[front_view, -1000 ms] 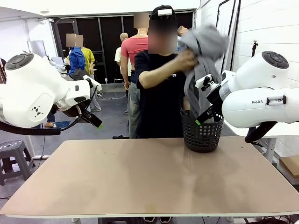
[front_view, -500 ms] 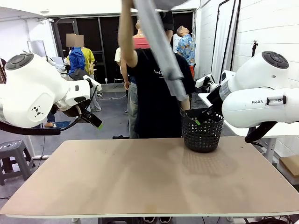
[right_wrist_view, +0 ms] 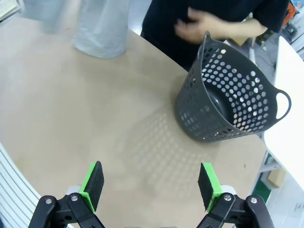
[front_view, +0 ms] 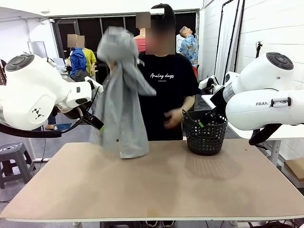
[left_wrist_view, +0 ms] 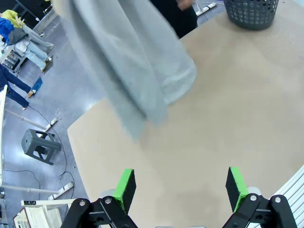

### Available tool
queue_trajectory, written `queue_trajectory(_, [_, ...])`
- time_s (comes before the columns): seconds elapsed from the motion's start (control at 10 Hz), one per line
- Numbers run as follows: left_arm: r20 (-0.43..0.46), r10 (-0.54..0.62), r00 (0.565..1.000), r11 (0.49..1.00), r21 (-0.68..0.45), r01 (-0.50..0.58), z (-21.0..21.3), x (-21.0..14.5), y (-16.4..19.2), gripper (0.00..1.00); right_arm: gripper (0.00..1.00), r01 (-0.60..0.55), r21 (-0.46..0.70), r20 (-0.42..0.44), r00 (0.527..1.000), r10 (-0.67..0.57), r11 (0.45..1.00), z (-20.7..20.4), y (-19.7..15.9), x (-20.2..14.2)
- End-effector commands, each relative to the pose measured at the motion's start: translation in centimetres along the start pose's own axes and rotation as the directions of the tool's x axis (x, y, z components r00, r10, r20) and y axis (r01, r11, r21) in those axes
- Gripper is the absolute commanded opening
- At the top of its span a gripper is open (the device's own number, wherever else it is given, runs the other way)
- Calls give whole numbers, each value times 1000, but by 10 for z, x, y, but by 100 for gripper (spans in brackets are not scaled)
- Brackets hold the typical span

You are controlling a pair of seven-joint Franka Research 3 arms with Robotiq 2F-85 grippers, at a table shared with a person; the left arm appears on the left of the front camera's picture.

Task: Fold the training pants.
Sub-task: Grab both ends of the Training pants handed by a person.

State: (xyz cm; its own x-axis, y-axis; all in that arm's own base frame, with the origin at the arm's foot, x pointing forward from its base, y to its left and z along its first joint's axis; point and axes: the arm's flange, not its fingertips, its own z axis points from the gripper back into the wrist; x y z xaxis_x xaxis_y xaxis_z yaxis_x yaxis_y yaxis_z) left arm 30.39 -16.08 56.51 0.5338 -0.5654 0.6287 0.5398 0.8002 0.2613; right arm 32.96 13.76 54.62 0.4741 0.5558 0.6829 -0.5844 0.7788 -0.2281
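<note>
The person at the far side holds the light grey training pants (front_view: 119, 102) up high in one hand. They hang bunched, with the leg ends just reaching the table's far left part. The left wrist view shows the hanging pants (left_wrist_view: 128, 66) blurred above the tabletop, and their lower end (right_wrist_view: 100, 28) shows at the top left of the right wrist view. My left gripper (front_view: 95, 122) is raised at the left, beside the pants and apart from them, open (left_wrist_view: 180, 187) and empty. My right gripper (front_view: 209, 118) hangs open (right_wrist_view: 151, 185) by the basket, holding nothing.
A black mesh basket (front_view: 205, 135) stands on the far right of the tan table (front_view: 156, 185), and the basket (right_wrist_view: 228, 95) looks empty inside. The person's other hand (front_view: 172, 118) hovers beside it. Other people stand in the background.
The person has swung the pants from above the basket over to the table's left, and now they hang down to the tabletop. Both arms have stayed still.
</note>
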Motion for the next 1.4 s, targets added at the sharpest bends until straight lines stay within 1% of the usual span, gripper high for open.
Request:
queue_trajectory(0.0, [2, -4, 1000, 1000, 3, 4, 1, 0, 0, 100, 100, -1, 0, 0, 1000, 1, 1000, 0, 0, 0])
queue_trajectory(1.3, [2, -4, 1000, 1000, 3, 4, 1, 0, 0, 100, 100, -1, 0, 0, 1000, 1, 1000, 0, 0, 0])
